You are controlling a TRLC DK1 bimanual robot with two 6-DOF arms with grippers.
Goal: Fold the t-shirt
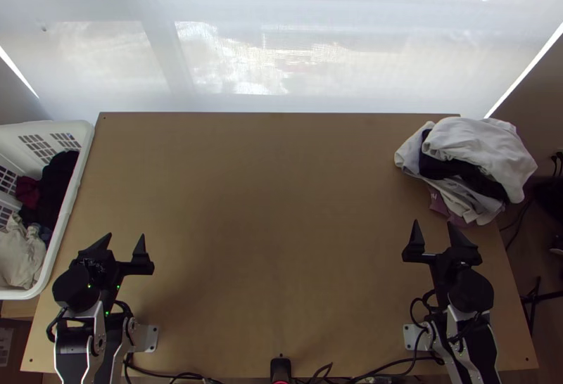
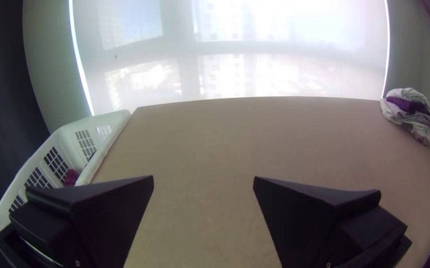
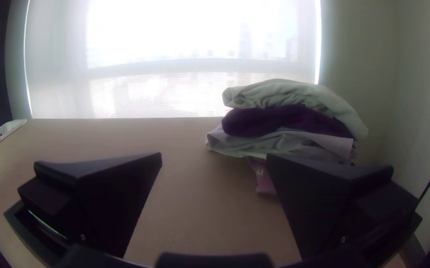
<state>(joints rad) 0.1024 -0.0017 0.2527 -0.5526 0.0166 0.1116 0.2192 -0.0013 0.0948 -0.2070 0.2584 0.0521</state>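
At two o'clock on the desk (image 1: 281,229), see heaped clothes (image 1: 482,139), near the spread right end effector (image 1: 433,224), at its one o'clock; cannot single out the t-shirt. See left end effector (image 1: 126,236) spread too.

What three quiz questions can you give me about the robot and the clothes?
1. True or false: the left gripper is shut.
2. Which colour is the top cloth on the pile?
a) red
b) white
c) orange
3. Fill in the blank: more clothes lie in the white basket, on the robot's ____ side.
Key: 1 false; 2 b; 3 left
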